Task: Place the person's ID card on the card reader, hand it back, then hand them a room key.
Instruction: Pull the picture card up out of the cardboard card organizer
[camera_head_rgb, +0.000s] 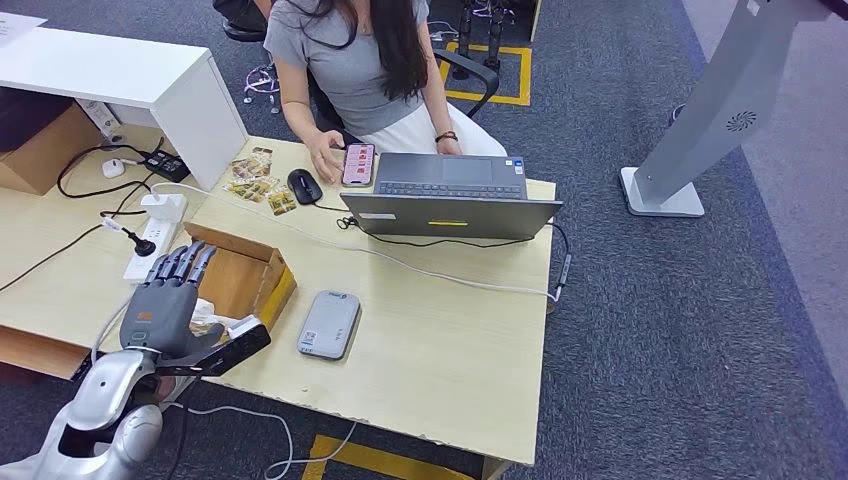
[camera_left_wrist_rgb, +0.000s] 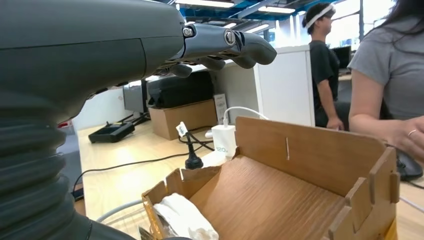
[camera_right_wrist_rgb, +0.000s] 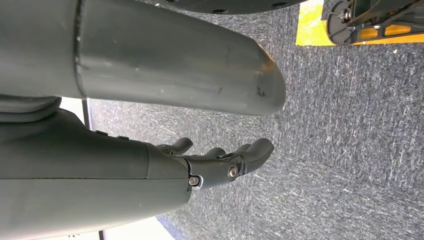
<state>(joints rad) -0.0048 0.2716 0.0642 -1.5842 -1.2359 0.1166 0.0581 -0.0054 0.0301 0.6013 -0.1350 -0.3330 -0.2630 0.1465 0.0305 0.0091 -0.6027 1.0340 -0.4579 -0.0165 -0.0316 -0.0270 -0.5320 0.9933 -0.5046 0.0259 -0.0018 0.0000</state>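
The left hand, dark grey and matte with a silver arm behind it, hovers over the wooden box at the near left of the pale wood-grain desk, its fingers stretched forward, slightly apart and holding nothing. The box is thin laser-cut plywood with slotted tab joints and an open top; in the left wrist view its bare grained floor holds crumpled white wrapping in one corner, and I cannot make out any room key among it. Just beside the box lies the card reader, a flat silver-grey slab with rounded corners, with no card on top. The ID card I cannot pick out anywhere. Across the desk a person in a grey top sits with one hand at a phone with a red screen, between a glossy black mouse and an open grey laptop. A scatter of small foil packets lies near the mouse, and a white power strip with a black plug sits beyond the box. The right hand hangs over coarse blue-grey carpet, its fingers stretched open and empty.
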